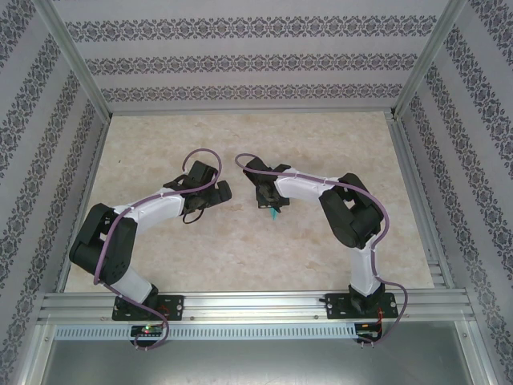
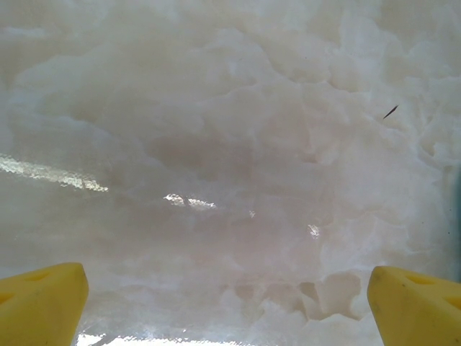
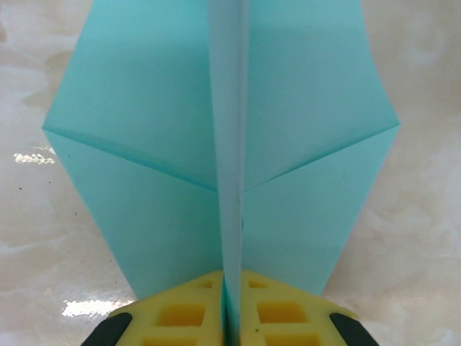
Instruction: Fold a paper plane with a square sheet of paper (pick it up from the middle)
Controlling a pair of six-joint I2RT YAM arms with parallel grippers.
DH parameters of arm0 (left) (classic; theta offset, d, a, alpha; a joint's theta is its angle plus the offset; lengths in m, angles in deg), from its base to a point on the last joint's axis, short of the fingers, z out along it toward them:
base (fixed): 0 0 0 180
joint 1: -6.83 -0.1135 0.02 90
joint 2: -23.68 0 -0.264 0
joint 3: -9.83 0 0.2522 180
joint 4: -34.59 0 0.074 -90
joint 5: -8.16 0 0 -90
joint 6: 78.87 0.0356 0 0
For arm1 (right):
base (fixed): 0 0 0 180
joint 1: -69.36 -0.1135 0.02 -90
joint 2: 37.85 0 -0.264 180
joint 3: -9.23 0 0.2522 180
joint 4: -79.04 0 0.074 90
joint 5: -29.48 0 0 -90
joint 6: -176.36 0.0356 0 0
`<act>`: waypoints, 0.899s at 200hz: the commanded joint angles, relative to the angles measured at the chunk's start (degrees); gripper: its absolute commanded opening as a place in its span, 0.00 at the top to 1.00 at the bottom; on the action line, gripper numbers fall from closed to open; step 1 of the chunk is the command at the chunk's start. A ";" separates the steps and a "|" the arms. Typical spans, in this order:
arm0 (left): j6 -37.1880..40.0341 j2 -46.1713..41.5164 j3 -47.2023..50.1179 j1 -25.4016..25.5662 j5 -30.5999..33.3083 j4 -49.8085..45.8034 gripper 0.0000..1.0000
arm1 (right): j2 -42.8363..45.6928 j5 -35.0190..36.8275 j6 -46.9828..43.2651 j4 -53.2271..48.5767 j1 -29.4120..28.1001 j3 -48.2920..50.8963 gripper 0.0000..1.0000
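Note:
The turquoise paper plane [image 3: 302,144] is pinched by its centre keel between the yellow pads [image 3: 277,310] of my right gripper [image 3: 232,317], which is shut on it. Its two wings spread left and right above the marble-patterned table. From the top external view only a small turquoise tip of the plane [image 1: 275,213] pokes out under the right gripper [image 1: 268,200] near the table's middle. My left gripper [image 1: 215,192] stands a short way to the left of it, open and holding nothing. Its yellow fingertips [image 2: 43,306] sit wide apart over bare table.
The beige marble-patterned table [image 1: 321,136] is walled by patterned panels on three sides. An aluminium rail [image 1: 256,305] carrying both arm bases runs along the near edge. A small dark speck [image 2: 390,112] lies on the table ahead of the left gripper.

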 commanded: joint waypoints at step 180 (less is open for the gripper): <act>2.03 -2.42 -1.84 -1.49 1.94 -3.65 0.00 | -8.30 -2.95 -4.57 2.99 5.05 -13.09 0.85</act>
